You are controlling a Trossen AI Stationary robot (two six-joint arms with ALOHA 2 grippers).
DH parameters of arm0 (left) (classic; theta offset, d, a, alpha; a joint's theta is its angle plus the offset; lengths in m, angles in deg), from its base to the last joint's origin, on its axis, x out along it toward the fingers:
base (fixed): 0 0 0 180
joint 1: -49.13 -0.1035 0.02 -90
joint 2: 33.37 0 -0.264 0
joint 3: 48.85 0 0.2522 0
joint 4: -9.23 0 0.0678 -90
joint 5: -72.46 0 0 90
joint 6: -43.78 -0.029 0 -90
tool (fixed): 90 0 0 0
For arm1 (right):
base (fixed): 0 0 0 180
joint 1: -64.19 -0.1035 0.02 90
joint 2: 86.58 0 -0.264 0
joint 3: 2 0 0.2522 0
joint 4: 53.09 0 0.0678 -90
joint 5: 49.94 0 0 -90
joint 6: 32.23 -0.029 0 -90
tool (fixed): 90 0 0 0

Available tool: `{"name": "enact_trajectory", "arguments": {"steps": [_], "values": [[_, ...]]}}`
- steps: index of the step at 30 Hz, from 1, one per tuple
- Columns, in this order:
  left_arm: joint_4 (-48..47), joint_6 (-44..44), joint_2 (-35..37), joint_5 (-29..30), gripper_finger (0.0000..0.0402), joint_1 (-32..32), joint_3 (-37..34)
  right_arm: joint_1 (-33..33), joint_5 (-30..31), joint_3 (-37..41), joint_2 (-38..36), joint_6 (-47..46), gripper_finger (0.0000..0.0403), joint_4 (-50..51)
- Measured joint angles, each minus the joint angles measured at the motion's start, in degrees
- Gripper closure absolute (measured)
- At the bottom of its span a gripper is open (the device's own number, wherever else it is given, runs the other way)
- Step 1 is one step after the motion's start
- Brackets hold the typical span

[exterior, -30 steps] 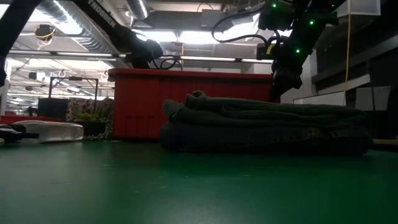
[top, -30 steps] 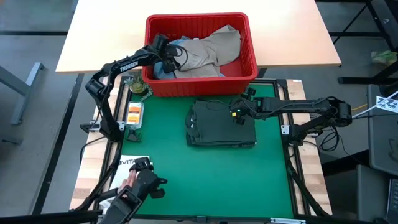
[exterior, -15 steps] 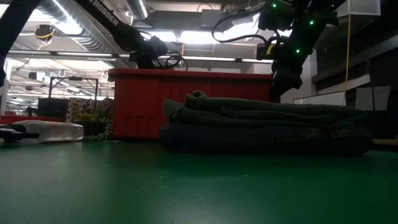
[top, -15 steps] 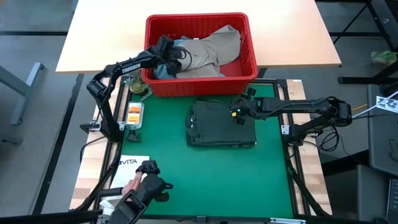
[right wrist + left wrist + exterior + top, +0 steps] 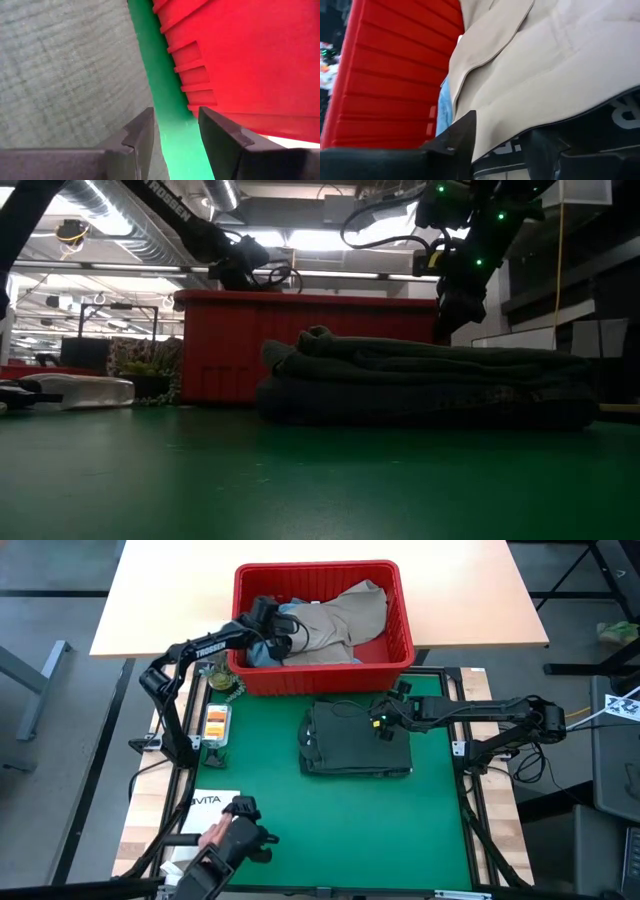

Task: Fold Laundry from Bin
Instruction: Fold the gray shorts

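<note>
A: What is lying nearest on the green mat (image 5: 350, 815)?

B: A white paper bag printed "VITA" (image 5: 205, 808) is sitting at the near left corner, with a person's hand (image 5: 213, 835) showing just beside it.

A: And farther in?

B: A folded dark green shirt (image 5: 357, 739) is resting mid-mat on top of a darker folded garment (image 5: 420, 402). The right end effector (image 5: 386, 722) is hanging over the shirt's far right corner, near the bin's wall, fingers (image 5: 137, 137) standing parted with only mat showing between them.

A: The far end?

B: The red bin (image 5: 400, 640) is sitting at the mat's far edge on the table (image 5: 470, 600), with a khaki-tan garment (image 5: 335, 620) heaped in it over a bit of light blue denim (image 5: 444, 107). The left end effector (image 5: 275, 630) is reaching into the bin's left side, fingers partly open with the khaki cloth between them; I cannot tell whether it is gripping it.
</note>
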Motion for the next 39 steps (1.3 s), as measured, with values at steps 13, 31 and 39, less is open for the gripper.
{"name": "enact_trajectory", "arguments": {"steps": [13, 31, 39], "values": [[-0.08, 14.53, 0.0, -4.31, 0.0394, -0.91, 0.0, 0.01, -0.08, 0.0, 0.0, 0.0, 0.0246, 0.02], [2.63, 33.53, 0.35, -10.43, 0.04, 3.04, 16.22, 0.01, -1.6, 0.0, 0.0, 0.02, 0.0246, 0.07], [2.26, 33.52, 0.37, -10.96, 0.0401, 7.58, 27.57, 0.01, -1.03, -0.17, -0.12, 4.71, 0.0246, 0.29]]}}
